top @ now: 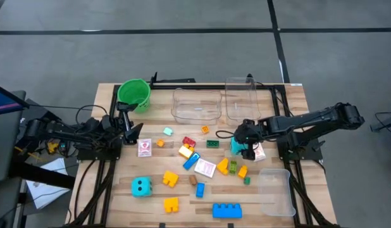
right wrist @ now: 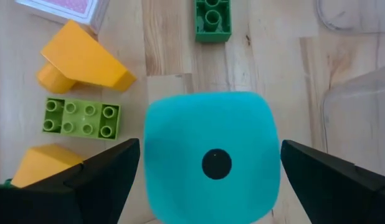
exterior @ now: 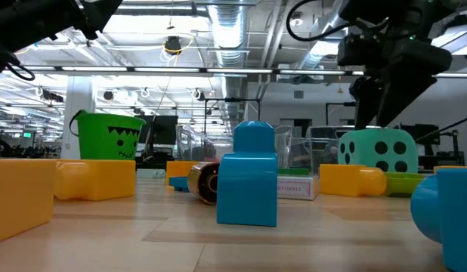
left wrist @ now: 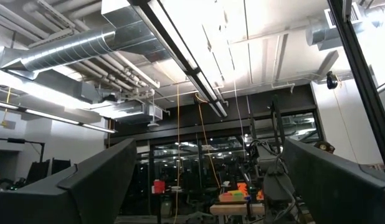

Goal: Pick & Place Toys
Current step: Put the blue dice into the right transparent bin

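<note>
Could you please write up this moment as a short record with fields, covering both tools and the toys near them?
Right tool: open, poised directly above a cyan die, one finger on either side, not closed on it
Die face toward the wrist camera: one black dot
Beside that die: light green block, yellow block, dark green block
Left tool: open, empty, raised near the green bucket
Second cyan die: front left of the table, untouched
Clear tubs: at the back edge; empty
</note>
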